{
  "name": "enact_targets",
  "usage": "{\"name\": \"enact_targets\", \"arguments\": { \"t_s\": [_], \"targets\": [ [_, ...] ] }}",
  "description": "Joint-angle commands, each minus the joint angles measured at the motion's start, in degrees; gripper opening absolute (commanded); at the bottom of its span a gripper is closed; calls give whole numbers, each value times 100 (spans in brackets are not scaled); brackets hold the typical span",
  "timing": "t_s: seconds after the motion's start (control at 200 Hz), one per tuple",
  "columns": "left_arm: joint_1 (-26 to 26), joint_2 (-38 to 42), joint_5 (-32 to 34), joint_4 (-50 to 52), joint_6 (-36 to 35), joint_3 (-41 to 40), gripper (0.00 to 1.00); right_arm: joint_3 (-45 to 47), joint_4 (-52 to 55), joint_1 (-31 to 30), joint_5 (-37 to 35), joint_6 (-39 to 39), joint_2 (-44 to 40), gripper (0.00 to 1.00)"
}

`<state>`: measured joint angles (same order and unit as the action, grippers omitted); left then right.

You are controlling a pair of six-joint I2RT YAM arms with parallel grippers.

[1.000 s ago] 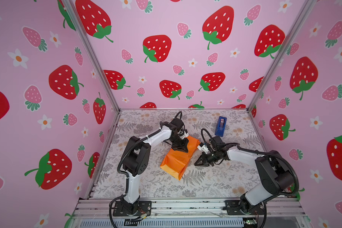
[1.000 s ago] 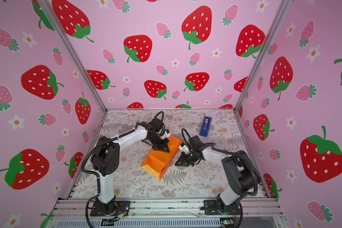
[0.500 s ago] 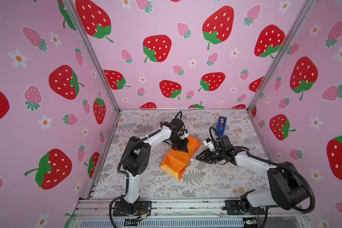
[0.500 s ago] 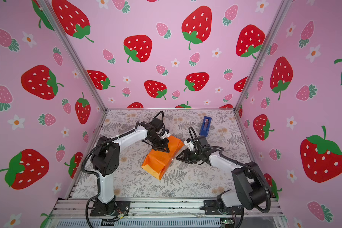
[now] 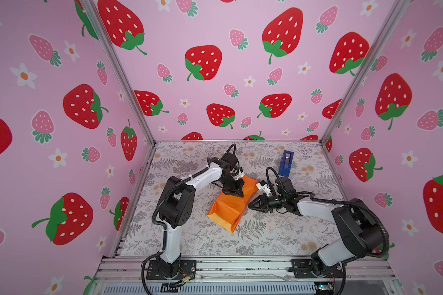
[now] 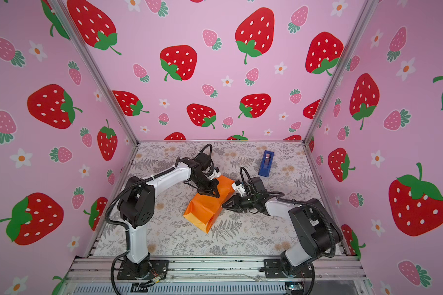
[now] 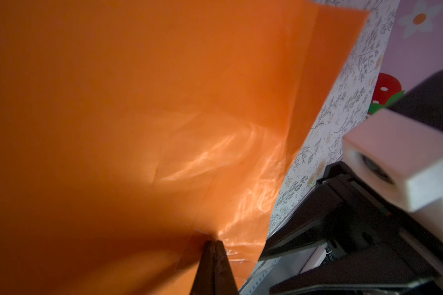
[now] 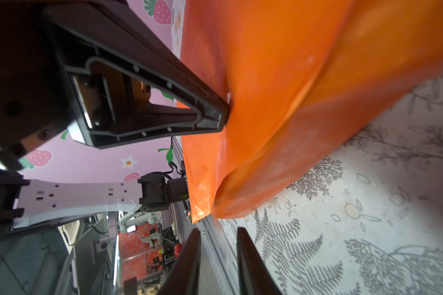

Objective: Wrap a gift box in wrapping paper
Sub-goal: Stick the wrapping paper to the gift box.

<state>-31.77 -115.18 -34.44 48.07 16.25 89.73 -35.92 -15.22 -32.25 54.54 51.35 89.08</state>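
The wrapping paper (image 5: pixel 228 207) (image 6: pixel 205 208), glossy orange, lies folded into a bundle at the middle of the table. The gift box is hidden inside it. My left gripper (image 5: pixel 239 195) (image 6: pixel 215 194) is shut, and its tips (image 7: pixel 213 242) press down on the top of the paper (image 7: pixel 138 115). My right gripper (image 5: pixel 248 204) (image 6: pixel 223 204) points at the bundle's right side, just short of it. Its jaws (image 8: pixel 218 235) are slightly open with a small piece of clear tape between them, and the paper's edge (image 8: pixel 279 89) sits just beyond them.
A blue tape dispenser (image 5: pixel 286 163) (image 6: pixel 266 163) stands at the back right of the floral table (image 5: pixel 266 237). Pink strawberry walls close in three sides. A metal rail (image 5: pixel 241 265) runs along the front edge, where both arm bases are mounted.
My right gripper went from shut to slightly open and the arm stretched out towards the bundle's right side. The left arm and the paper have stayed put.
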Motion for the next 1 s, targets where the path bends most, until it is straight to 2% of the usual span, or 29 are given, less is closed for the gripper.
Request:
{"name": "enact_targets", "arguments": {
  "t_s": [0.0,0.135,0.22,0.7,0.976,0.996],
  "targets": [
    [58,-251,775,676,-105,-66,0,32,-159,-9,13,5,67,18],
    [66,-233,774,677,-110,-70,0,106,-113,-2,-40,-50,118,9],
    [66,-225,776,677,-108,-78,0,128,-104,-2,-88,-82,170,0],
    [70,-241,774,660,-99,-141,0,-222,-758,-178,-275,224,956,0],
    [66,-233,757,626,-72,-219,0,-300,-632,-286,-688,360,1305,0],
    [68,-233,763,625,-73,-220,0,-308,-534,-298,-752,343,1322,3]
  ]
}}
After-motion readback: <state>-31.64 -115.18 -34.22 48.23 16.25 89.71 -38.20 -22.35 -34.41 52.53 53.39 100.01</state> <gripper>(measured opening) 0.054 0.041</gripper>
